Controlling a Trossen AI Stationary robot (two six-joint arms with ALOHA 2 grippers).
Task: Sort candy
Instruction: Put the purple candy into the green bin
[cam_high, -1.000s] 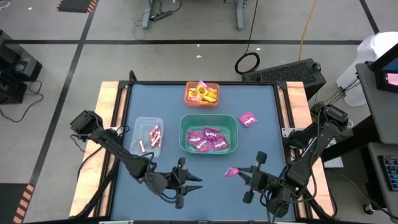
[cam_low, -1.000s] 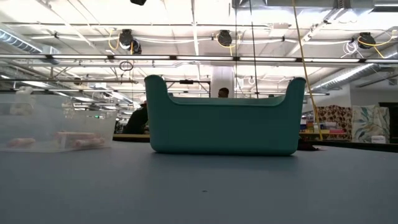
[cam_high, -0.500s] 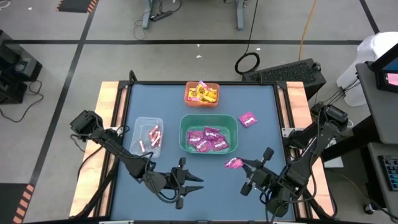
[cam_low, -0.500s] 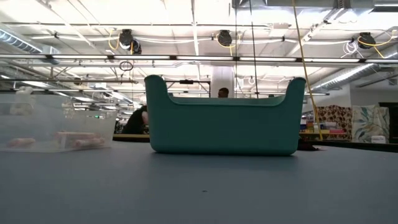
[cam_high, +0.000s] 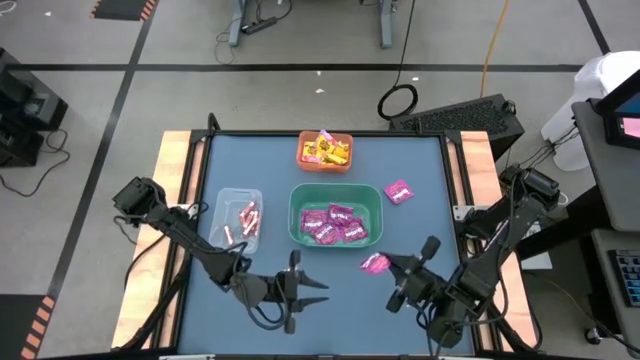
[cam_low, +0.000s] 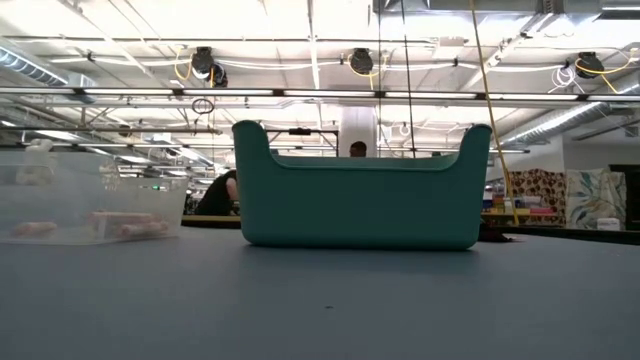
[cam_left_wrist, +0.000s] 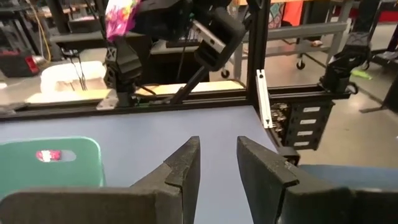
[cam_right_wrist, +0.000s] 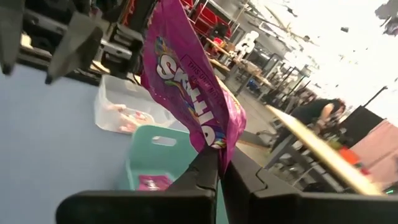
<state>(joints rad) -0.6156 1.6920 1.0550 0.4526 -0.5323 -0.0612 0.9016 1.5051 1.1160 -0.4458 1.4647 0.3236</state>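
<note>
My right gripper (cam_high: 390, 264) is above the table's near right part, shut on a magenta-pink candy packet (cam_right_wrist: 186, 81). My left gripper (cam_left_wrist: 217, 163) hovers near the front edge at centre left, open with nothing between its fingers, pointing at the right gripper. The green bin (cam_high: 336, 215) at centre holds several magenta packets. In the orange bin (cam_high: 325, 150) at the far edge lie yellow packets. Pink-white sticks lie in the clear bin (cam_high: 238, 218) on the left. One loose magenta packet (cam_high: 398, 192) lies flat on the table right of the green bin. My right gripper pinches the packet's lower edge (cam_right_wrist: 214, 148) between its two fingers (cam_right_wrist: 205, 171). The fingers run about level, coming from the table's near right side. The packet sticks out beyond the fingertips, lifted clear of the table (cam_high: 375, 262).
Bare blue table lies between the two grippers and along the near edge. In the low view the green bin (cam_low: 360, 190) and the clear bin (cam_low: 90, 205) stand on the table. A person sits in the room beyond. The table has wooden side rails (cam_high: 175, 180).
My right gripper has swung to point more toward the far side, moving a little up and away from the near edge. The held packet has turned with it and now sits a little farther from the near edge, closer to the green bin.
</note>
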